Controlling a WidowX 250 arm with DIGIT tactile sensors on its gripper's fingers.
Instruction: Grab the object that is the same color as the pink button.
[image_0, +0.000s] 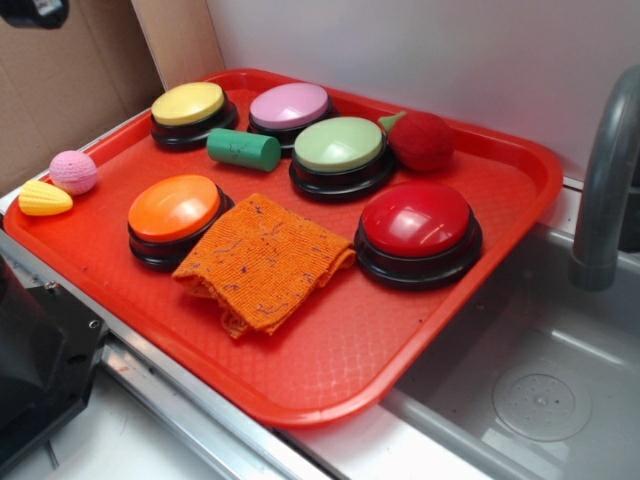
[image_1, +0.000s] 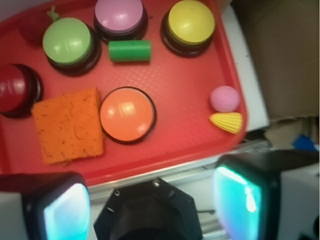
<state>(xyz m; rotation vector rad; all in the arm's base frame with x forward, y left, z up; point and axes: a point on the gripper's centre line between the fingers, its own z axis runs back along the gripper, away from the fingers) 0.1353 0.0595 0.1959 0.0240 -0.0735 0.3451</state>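
Pink ball (image_0: 73, 171) sits at far left of the exterior view on the red tray (image_0: 350, 360) edge, touching the yellow corn toy (image_0: 45, 198) just below it; in wrist view it's mid-right (image_1: 224, 98). Pink button (image_0: 290, 107) is top centre, btwn yellow button (image_0: 189, 105) & green button (image_0: 339, 146), w/ a green cylinder (image_0: 244, 150) in front. Gripper (image_1: 150, 200) at bottom of wrist view, jaws wide apart, holding nothing, well short of the ball.

The red tray (image_0: 520, 190) holds 5 buttons (image_0: 415, 228), 4 toys (image_0: 73, 171), and 1 orange cloth (image_0: 262, 262).
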